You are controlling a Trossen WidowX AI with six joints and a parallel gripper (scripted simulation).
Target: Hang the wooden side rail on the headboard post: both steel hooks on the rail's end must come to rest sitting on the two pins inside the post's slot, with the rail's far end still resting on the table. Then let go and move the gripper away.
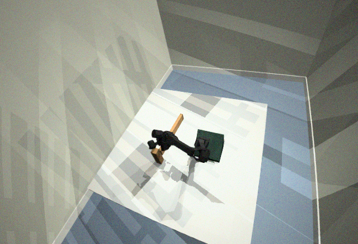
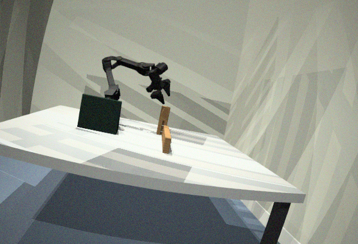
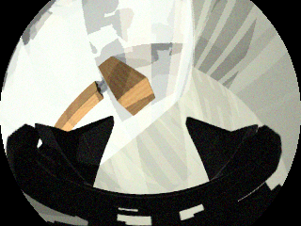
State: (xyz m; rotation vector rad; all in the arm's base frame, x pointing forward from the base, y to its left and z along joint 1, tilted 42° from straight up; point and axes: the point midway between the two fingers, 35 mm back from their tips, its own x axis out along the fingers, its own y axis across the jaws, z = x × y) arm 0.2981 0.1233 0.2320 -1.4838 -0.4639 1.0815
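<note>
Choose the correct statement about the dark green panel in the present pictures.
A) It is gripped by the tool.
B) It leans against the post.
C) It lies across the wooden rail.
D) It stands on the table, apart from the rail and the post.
D: the dark green panel stands on the white table, with visible tabletop between it and both wooden pieces.
</note>
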